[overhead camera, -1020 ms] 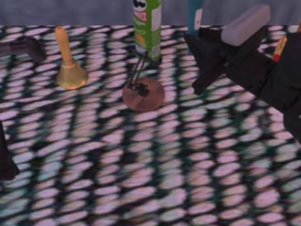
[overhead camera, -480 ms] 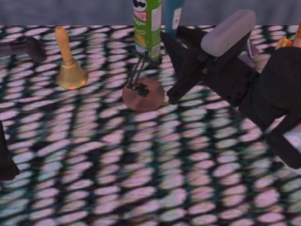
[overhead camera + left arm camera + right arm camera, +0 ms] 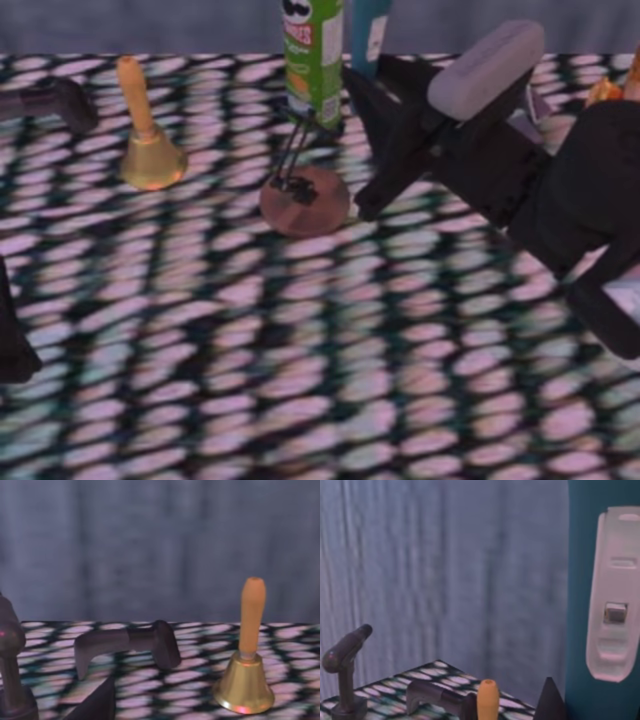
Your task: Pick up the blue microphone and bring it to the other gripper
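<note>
Right gripper (image 3: 385, 115) raised over table's far right, fingers clamped on microphone (image 3: 369, 30); handle stands upright between fingers, just beside can (image 3: 313, 60); white patch (image 3: 614, 595) visible in wrist view. Left gripper (image 3: 12, 345) parked at left edge, finger state: cannot tell. Bell (image 3: 148, 150) well apart.

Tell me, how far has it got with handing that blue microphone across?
Pickup looks done: the right claw holds the blue microphone above the table, beside the green chips can. Carrying is in hand. Left: reaching the left claw, parked at the table's left edge.
</note>
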Robot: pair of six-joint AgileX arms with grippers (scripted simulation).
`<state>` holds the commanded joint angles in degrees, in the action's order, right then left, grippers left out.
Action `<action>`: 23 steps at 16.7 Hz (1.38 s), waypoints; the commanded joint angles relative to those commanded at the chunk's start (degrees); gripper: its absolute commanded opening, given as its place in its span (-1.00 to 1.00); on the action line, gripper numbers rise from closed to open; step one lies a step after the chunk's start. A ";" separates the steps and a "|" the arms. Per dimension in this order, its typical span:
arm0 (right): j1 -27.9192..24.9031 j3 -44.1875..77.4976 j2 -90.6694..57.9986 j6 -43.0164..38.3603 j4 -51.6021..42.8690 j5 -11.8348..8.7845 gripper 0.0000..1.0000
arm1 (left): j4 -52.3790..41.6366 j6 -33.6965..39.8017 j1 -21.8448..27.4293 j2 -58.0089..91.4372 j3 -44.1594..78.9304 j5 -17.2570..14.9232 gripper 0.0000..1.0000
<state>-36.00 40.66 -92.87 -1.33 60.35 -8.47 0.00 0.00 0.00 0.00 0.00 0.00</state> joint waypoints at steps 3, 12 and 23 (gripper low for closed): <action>0.00 0.00 0.00 0.00 0.00 0.00 -1.00 | 0.89 -0.22 0.70 1.96 1.50 -1.55 1.00; 0.00 0.00 0.00 0.00 0.00 0.00 -1.00 | 12.62 -3.09 9.05 35.74 21.46 -21.26 1.00; 0.00 0.00 0.00 0.00 0.00 0.00 -1.00 | 25.00 -6.16 17.99 70.10 42.45 -42.10 1.00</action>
<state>-36.00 40.66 -92.87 -1.33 60.35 -8.47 25.00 -6.16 17.99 70.10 42.45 -42.10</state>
